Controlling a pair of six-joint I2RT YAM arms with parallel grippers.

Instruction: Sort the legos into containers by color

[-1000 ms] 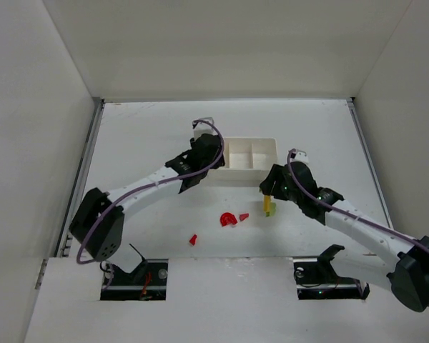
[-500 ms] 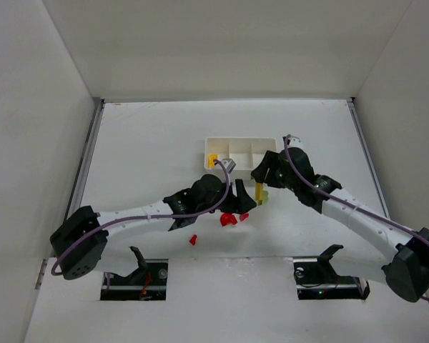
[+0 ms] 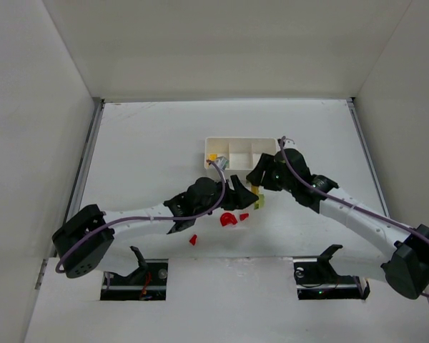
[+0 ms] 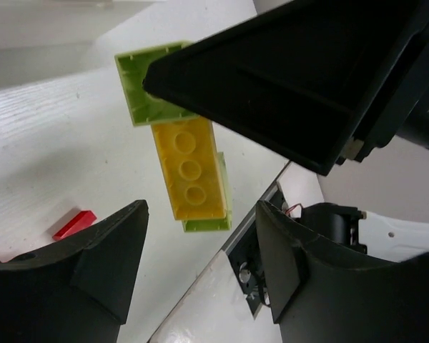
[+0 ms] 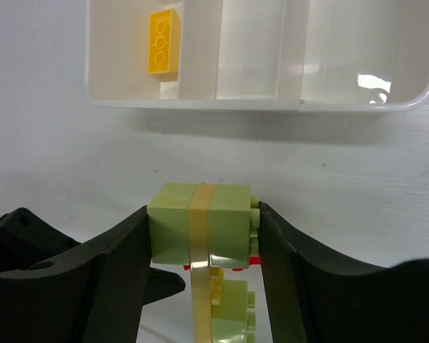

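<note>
Top external view: a white table (image 3: pixel 143 143) carries both arms, the left arm (image 3: pixel 143 212) and right arm (image 3: pixel 350 211) reaching inward until their heads meet just in front of the white tray (image 3: pixel 243 139).

The right gripper (image 5: pixel 204 236) is clamped on a block stack (image 5: pixel 175 225), pale green and yellow pieces stuck together. It holds the stack off the table, just short of the tray. The left gripper (image 4: pixel 200 211) faces it with fingers spread, one on each side of the stack's lower end and not touching it. This looks like a set-up for pulling the colours apart, since a mixed stack cannot go into one compartment.

One yellow brick (image 5: pixel 163 41) lies in the tray's left compartment. A red half-disc (image 3: pixel 229 219) and a red wedge (image 3: pixel 244 215) lie on the table beside the grippers, and a second wedge (image 3: pixel 193 240) sits nearer the bases.

From above, the grippers hide most of the stack. How many pieces it has is unclear, and glare washes over the right compartment.
</note>
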